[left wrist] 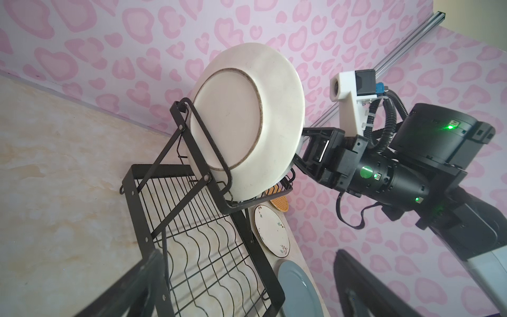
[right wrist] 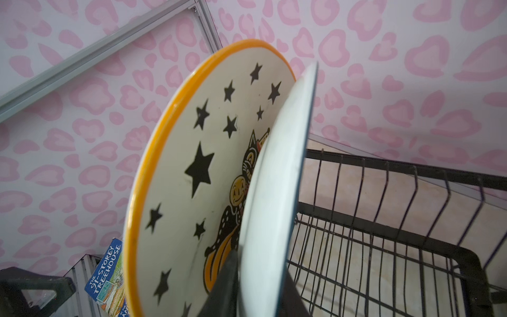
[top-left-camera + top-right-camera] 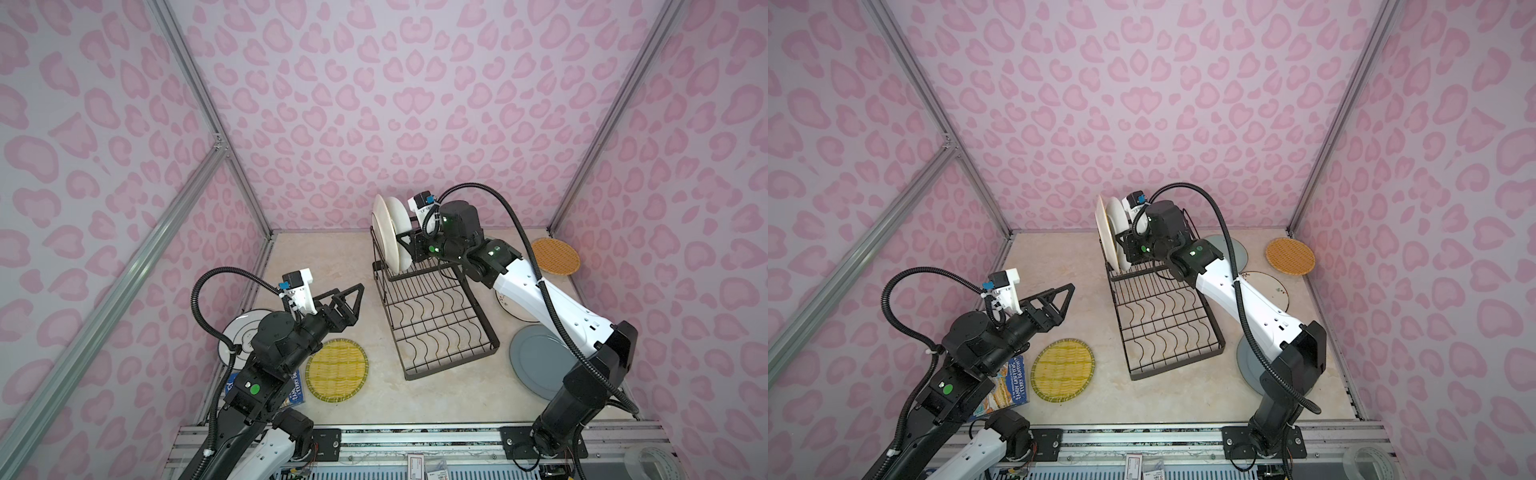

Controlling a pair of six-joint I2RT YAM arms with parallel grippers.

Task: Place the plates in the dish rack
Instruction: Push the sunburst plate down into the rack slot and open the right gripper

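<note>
Two plates (image 3: 388, 235) stand on edge in the raised end of the dish rack (image 3: 436, 328), at the far side of the bench (image 3: 332, 266). Both top views give only pale backs. The right wrist camera catches the star plate (image 2: 192, 164): black stars, a cat, an orange rim. The right end effector (image 2: 258, 291) straddles the rim of the white plate (image 2: 274, 192) beside it. Pinching or just off it? Can't tell. The left end effector (image 3: 353, 303) hangs wide open and empty over the bench, left of the rack.
</note>
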